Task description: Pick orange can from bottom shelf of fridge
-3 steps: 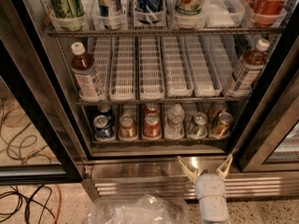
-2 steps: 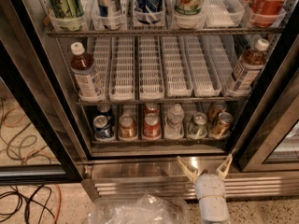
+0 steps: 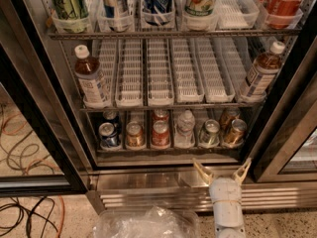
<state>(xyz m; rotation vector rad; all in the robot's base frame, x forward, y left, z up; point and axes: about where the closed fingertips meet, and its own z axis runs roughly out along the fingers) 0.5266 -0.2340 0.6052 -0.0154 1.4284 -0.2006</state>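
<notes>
Orange can [image 3: 235, 132] upright, top up, rightmost lane; pincer [image 3: 222, 162] spread below.

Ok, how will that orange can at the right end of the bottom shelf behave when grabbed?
The orange can looks like rigid metal, so it should hold shape under a moderate squeeze. Its glossy round side may slip or roll, and it seems to lean in its lane, so a nudge could tip it. The gripper sits open below the bottom shelf.

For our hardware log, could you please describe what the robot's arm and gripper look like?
The gripper, low before the fridge, has two cream, tapered fingers on a white cylindrical wrist with a ring seam. No cables or markings visible.
</notes>
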